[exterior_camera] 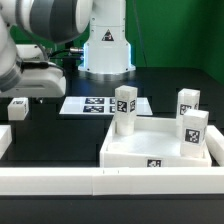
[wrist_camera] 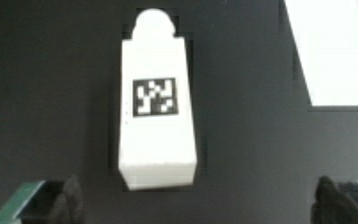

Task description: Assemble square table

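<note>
The square table's white slab (exterior_camera: 150,148) lies underside up at the exterior view's right. Three white tagged legs stand upright in its corner sockets: one at the back-left corner (exterior_camera: 124,108), one at the back right (exterior_camera: 187,103), one at the front right (exterior_camera: 193,131). A further white leg (exterior_camera: 17,107) lies on the black table at the exterior view's left. In the wrist view this leg (wrist_camera: 158,105) lies flat with its tag facing up. My gripper (wrist_camera: 197,205) hovers above it, open and empty, with the dark fingers (wrist_camera: 51,200) wide apart beyond one end of the leg.
The marker board (exterior_camera: 95,105) lies flat between the loose leg and the slab; its corner also shows in the wrist view (wrist_camera: 345,55). A long white border rail (exterior_camera: 100,181) runs along the front. A short rail piece (exterior_camera: 4,141) sits at the left edge.
</note>
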